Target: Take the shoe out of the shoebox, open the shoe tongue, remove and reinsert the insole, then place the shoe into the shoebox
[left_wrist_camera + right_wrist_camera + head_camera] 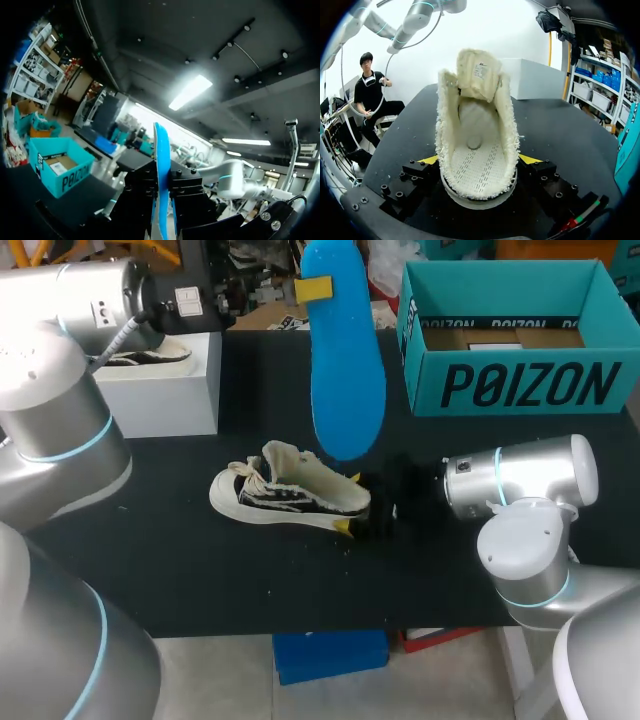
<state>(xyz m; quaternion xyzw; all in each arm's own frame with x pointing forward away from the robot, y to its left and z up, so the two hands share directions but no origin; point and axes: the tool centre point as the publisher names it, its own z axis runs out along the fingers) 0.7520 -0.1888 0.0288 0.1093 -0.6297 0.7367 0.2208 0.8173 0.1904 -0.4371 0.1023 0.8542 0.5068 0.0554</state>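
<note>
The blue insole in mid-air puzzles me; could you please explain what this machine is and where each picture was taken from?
This is a two-armed robot at a black table. One camera looks down from above; one sits on each wrist. The left gripper holds the blue insole upright above the table. The right gripper clamps the heel of the shoe, its tongue folded open, on the table. The open teal shoebox stands at the far right.

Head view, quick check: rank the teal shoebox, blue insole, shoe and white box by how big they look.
Largest to smallest:
1. teal shoebox
2. blue insole and white box look alike. The insole is held up nearer the camera and the box is partly hidden, so I won't rank them.
3. shoe
</note>
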